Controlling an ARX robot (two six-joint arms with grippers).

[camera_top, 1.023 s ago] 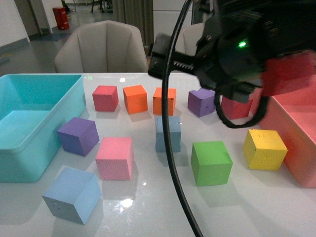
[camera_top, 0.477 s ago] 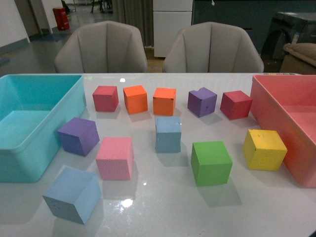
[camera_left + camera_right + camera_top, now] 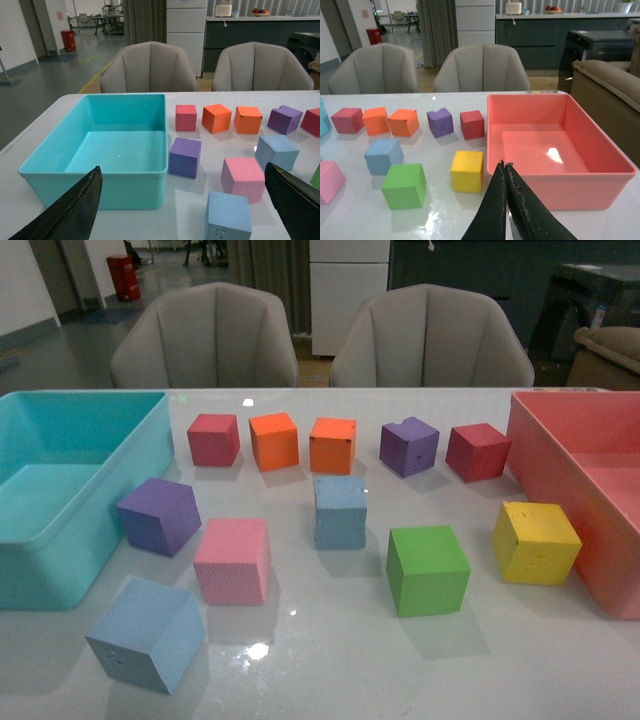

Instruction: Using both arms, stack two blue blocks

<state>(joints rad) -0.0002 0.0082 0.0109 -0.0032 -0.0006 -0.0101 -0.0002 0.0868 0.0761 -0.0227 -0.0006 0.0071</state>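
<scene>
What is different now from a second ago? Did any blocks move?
A big dark arm with a black cable filled the top right of the front view a second ago; it has gone from that view. Nothing was picked up or dropped. No blocks moved: the middle blue block, the near blue block, the other cubes and both bins sit where they were.
</scene>
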